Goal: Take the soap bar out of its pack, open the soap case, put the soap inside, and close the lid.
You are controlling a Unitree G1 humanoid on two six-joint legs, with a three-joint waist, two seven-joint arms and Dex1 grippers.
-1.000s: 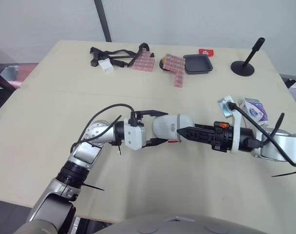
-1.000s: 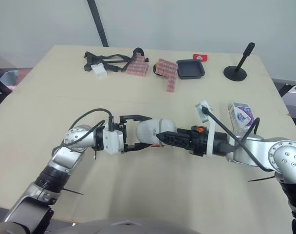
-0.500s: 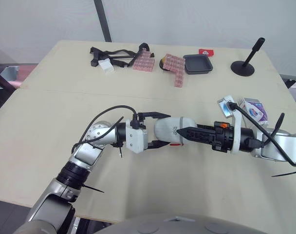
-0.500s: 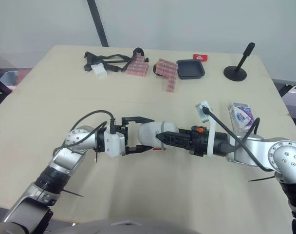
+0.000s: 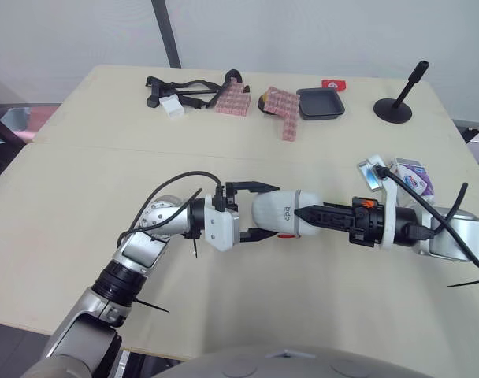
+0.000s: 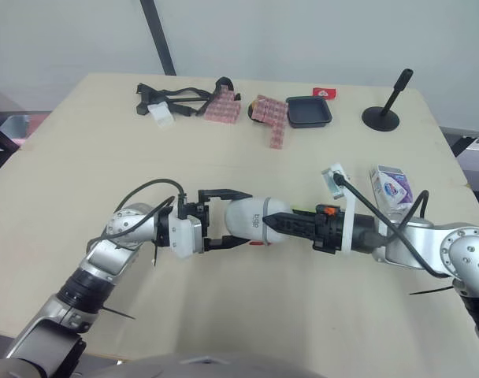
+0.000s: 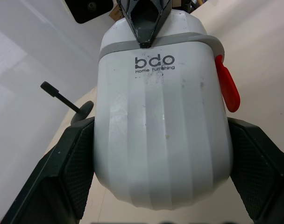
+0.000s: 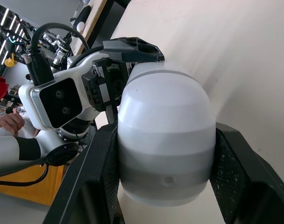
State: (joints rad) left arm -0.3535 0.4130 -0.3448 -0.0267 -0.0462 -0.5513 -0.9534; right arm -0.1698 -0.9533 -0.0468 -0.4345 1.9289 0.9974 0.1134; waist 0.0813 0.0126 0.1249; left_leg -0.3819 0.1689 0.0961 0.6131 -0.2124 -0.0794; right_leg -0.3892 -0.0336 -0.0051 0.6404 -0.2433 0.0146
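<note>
Soap case (image 5: 283,214): white, lid closed, lying lengthwise over the middle of the table (image 5: 82,181), caught between both arms. Left gripper (image 5: 269,211): fingers (image 7: 72,163) pressed against the two long sides of the case's rounded end. Right gripper (image 5: 302,214): fingers (image 8: 93,186) pinching the opposite, lid end (a red tab (image 7: 226,88) sits on one side there). Soap pack (image 5: 414,176): purple-and-white box, at the table's right edge, well apart from the case. Black tray (image 5: 320,103) and black stand (image 5: 393,109) along the far edge.
</note>
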